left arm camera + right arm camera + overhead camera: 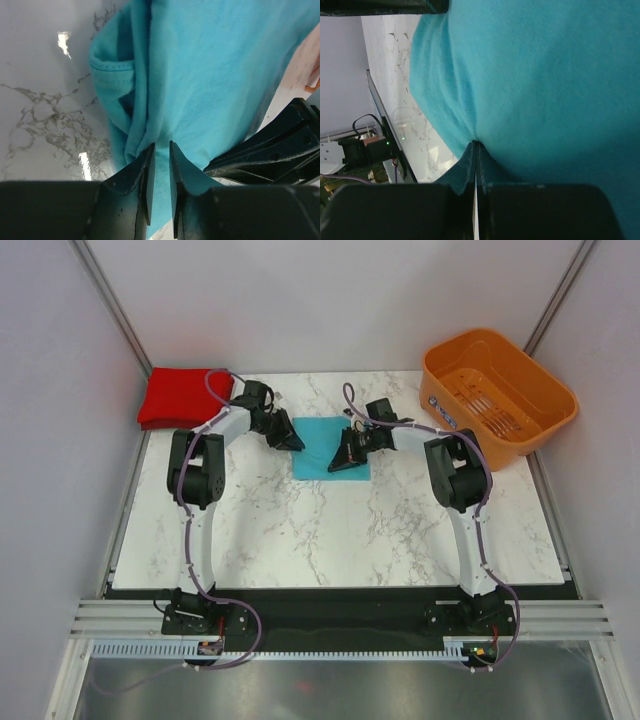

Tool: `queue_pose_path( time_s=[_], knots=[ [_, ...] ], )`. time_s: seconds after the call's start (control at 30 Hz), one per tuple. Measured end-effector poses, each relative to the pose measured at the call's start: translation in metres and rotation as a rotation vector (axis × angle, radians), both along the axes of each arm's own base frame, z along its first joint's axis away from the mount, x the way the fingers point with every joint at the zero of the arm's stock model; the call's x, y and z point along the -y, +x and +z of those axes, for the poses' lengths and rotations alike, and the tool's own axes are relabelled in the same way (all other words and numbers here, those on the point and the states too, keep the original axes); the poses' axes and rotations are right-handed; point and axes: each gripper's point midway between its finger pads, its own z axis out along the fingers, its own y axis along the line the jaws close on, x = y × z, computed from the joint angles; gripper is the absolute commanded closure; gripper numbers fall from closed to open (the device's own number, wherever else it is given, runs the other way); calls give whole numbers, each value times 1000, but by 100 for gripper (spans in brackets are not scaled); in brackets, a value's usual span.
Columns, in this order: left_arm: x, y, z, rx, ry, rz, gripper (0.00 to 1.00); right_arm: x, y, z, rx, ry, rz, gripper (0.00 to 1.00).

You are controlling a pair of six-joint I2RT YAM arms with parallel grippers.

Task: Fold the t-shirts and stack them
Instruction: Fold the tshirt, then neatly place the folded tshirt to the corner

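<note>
The teal-blue t-shirt [322, 443] lies folded into a small rectangle on the marble table, at the back centre. My left gripper [296, 443] sits at its left edge. In the left wrist view the left gripper [161, 145] is closed to a narrow gap with bunched teal cloth [200, 75] running between the fingers. My right gripper [336, 464] is at the middle of the shirt's near edge. In the right wrist view the right gripper [476, 144] is shut, pinching the teal cloth [545, 75] at its tips. The red t-shirt [180, 395] lies folded at the back left corner.
An orange slotted basket [497, 390] stands at the back right, beside the table. Grey walls close in the left, back and right sides. The marble table [330, 530] stretches toward the arm bases.
</note>
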Motion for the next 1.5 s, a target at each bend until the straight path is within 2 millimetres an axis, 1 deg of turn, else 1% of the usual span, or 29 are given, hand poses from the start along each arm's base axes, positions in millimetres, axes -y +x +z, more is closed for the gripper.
queue_pose_path(
  time_s=[0.1,0.13,0.17,0.2,0.23,0.27,0.3,0.33,0.37,0.47,0.53,0.57,0.63,0.77,0.83,0.93,1.07,1.27,1.33,1.5],
  knots=[
    [1,1,3,7,-5,-1,70,5,4,2,8,5,-5,99],
    [1,1,3,8,-6,-1,65,6,4,3,11,3,-7,96],
    [1,1,3,10,-6,-1,62,7,4,4,12,1,-7,90],
    [1,2,5,13,-6,-2,58,9,4,7,16,-4,-11,86],
    [1,2,8,18,-6,-2,51,10,3,10,23,-11,-14,81],
    [0,2,11,26,-2,-1,48,13,3,14,31,-20,-21,72],
    [-1,4,16,40,5,3,46,15,4,20,44,-29,-27,69],
    [-2,5,23,57,10,7,42,17,4,25,58,-40,-36,65],
    [-4,7,30,76,18,12,39,20,7,32,83,-56,-51,59],
    [-8,8,50,124,33,25,38,32,19,54,166,-102,-102,52],
    [-10,8,57,143,38,28,38,43,31,67,229,-146,-154,49],
    [-10,8,58,148,40,27,38,50,37,72,257,-168,-178,46],
    [-11,8,56,148,50,29,38,61,48,74,301,-218,-221,39],
    [-15,5,46,129,72,33,38,86,68,64,351,-340,-291,36],
    [-16,6,39,121,81,34,38,92,79,60,370,-380,-309,36],
    [-18,6,24,100,98,34,40,95,99,55,409,-409,-316,35],
    [-21,8,4,67,109,35,40,96,115,38,426,-444,-309,35],
    [-24,17,4,83,108,38,40,98,130,8,427,-491,-297,34],
    [-26,20,5,89,109,39,40,95,138,10,446,-479,-296,36],
    [-29,24,4,96,110,42,41,89,145,7,457,-443,-281,45]
  ],
)
